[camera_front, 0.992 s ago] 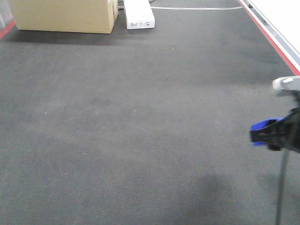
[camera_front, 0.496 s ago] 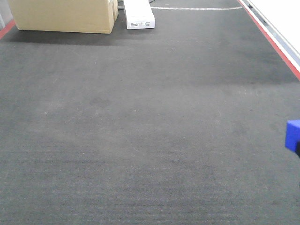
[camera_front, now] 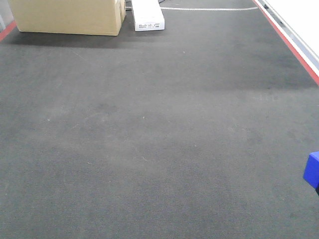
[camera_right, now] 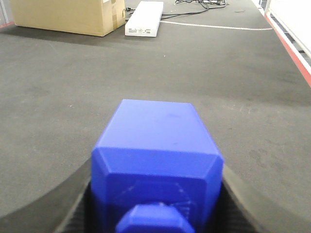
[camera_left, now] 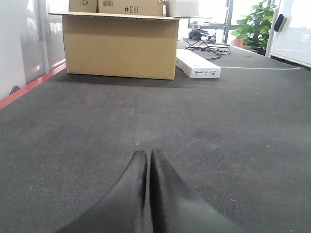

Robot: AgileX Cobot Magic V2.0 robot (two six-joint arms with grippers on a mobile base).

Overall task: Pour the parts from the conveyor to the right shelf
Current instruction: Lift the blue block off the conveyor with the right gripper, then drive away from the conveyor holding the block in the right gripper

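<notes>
Compared with a second ago, the blue part (camera_front: 312, 172) sits farther right and lower, only a corner showing at the front view's edge above the conveyor (camera_front: 149, 129). My right gripper (camera_right: 155, 204) clamps it between both fingers. My left gripper (camera_left: 146, 158) is pressed closed and empty, low over the conveyor.

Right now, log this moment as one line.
right claw: shut on bright-blue boxy plastic block | left claw: shut, over dark-grey felt belt

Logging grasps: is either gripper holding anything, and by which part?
The right gripper clamps the small bright-blue boxy plastic block by its opposite side faces, knob toward the wrist. The left gripper is shut, empty.
</notes>
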